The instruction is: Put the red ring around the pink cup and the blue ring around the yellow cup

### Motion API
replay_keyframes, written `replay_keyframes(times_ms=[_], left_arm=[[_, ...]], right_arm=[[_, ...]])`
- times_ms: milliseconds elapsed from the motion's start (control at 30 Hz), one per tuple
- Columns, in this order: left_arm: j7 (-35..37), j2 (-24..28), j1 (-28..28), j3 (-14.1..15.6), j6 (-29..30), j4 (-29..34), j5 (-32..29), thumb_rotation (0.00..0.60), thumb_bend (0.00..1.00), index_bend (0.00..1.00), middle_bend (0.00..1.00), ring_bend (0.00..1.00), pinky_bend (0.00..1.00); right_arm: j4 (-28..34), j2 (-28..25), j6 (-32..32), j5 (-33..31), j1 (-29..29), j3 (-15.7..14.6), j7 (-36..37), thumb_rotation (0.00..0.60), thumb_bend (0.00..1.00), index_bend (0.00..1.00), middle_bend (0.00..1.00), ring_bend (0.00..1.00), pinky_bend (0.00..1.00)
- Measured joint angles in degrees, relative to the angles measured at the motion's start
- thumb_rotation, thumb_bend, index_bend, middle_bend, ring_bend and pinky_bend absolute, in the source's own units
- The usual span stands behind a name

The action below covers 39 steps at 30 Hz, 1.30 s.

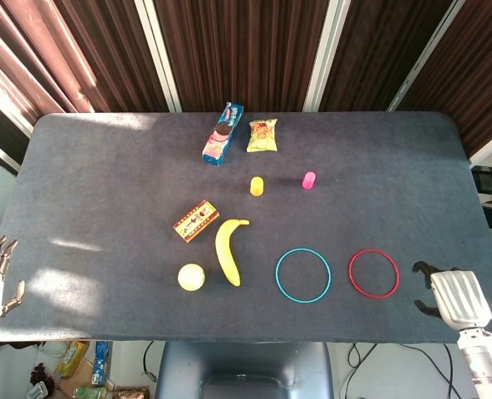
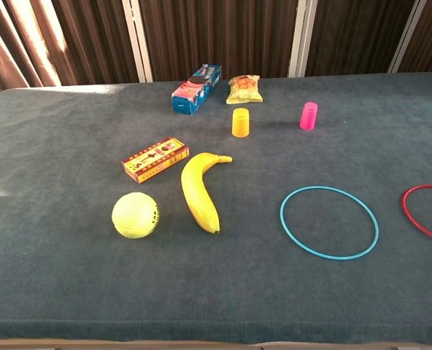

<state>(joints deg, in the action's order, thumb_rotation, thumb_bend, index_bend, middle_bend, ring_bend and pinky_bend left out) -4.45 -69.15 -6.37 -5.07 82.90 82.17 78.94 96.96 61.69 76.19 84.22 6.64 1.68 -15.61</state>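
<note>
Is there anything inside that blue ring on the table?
No. The blue ring encloses only bare tabletop. The yellow cup stands apart, farther back. Nothing covers the ring, so nothing there is hidden.

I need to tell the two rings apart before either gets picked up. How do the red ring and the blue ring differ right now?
The red ring is red and slightly smaller; the blue ring is light blue and a bit wider. The red ring lies nearer the right hand; the blue ring lies nearer the banana. Both lie flat on the table, apart, neither around a cup.
</note>
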Motion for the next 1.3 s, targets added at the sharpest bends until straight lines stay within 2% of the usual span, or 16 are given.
replay_keyframes(times_ms=[67,267,567,800,967,1300], left_arm=[[0.4,0.1,0.2,0.0,0.1,-0.1,-0.1,0.6,0.44,0.1,0.0,0.0,0.13],[1.7,0.3,0.8,-0.1,0.5,-0.3,-0.5,0.6,0.44,0.11,0.0,0.0,0.13],[3.9,0.6,1.5,-0.5,0.9,-0.8,-1.1,0.6,0.44,0.11,0.0,0.0,0.13],[5.1,0.9,1.8,-0.5,0.8,-1.2,-1.0,0.6,0.44,0.12,0.0,0.0,0.13],[5.8,1.1,2.0,-0.7,1.0,-1.3,-1.1,0.6,0.43,0.12,0.0,0.0,0.13],[6.6,1.3,2.3,-0.8,0.9,-1.3,-1.4,0.6,0.43,0.12,0.0,0.0,0.13]], right_arm=[[-0.1,0.0,-3.0,-0.4,1.3,-0.3,0.3,0.6,0.31,0.62,0.83,0.96,0.93],[-1.1,1.3,-9.8,-1.8,5.0,-1.0,0.4,0.6,0.36,0.62,0.83,0.97,0.93],[-3.8,4.4,-15.1,-4.2,7.8,-1.7,-0.3,0.6,0.38,0.58,0.83,0.97,0.93],[-5.6,6.3,-18.0,-7.2,9.2,-2.1,-2.4,0.6,0.38,0.57,0.83,0.97,0.93],[-6.9,7.5,-19.5,-8.8,10.2,-2.3,-3.3,0.6,0.43,0.57,0.83,0.97,0.93],[-9.2,9.1,-20.3,-9.5,11.1,-2.9,-3.9,0.6,0.45,0.58,0.83,0.98,0.94]])
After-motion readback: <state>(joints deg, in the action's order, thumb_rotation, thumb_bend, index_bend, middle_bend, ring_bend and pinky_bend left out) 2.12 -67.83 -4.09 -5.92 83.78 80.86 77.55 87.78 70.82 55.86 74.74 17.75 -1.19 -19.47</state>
